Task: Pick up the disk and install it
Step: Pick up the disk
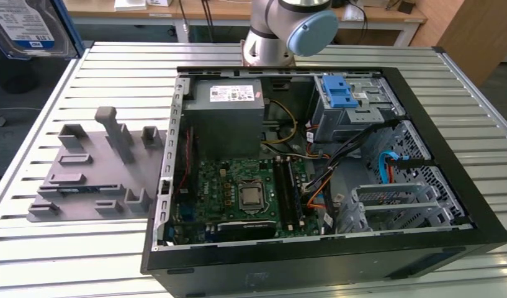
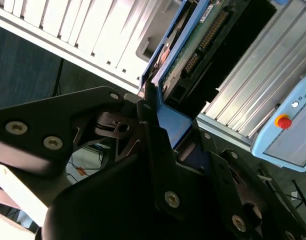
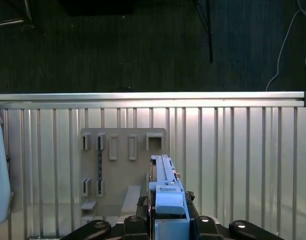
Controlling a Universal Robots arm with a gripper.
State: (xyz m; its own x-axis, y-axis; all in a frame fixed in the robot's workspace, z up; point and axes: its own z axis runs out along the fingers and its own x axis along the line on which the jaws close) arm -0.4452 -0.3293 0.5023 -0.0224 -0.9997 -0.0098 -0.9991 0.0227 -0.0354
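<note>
The arm (image 1: 285, 30) rises from its base at the far edge of the table, and the gripper (image 3: 169, 212) is up in the air with its camera looking straight down at the slats. The black fingers (image 2: 152, 135) are pinching the disk (image 3: 165, 175) by the blue carrier frame, one on each side, and in the second wrist view the disk (image 2: 193, 55) runs away from the jaws with its green circuit board showing. In the exterior view the disk (image 1: 25, 26) hangs high at the exterior view's left, label side out, well clear of the surface. Below it is the ribbed aluminium table (image 1: 96, 248), with dark carpet (image 3: 143, 45) beyond the edge and wooden desks (image 1: 211, 9) at the back of the room. A grey slotted fixture (image 1: 87, 167) lies flat on the table just beside the open computer case (image 1: 452, 248). Inside the case sit the grey power supply (image 1: 228, 115), the green motherboard (image 1: 236, 192) and a metal drive cage (image 1: 361, 108) with a blue latch (image 1: 339, 93) on top.
</note>
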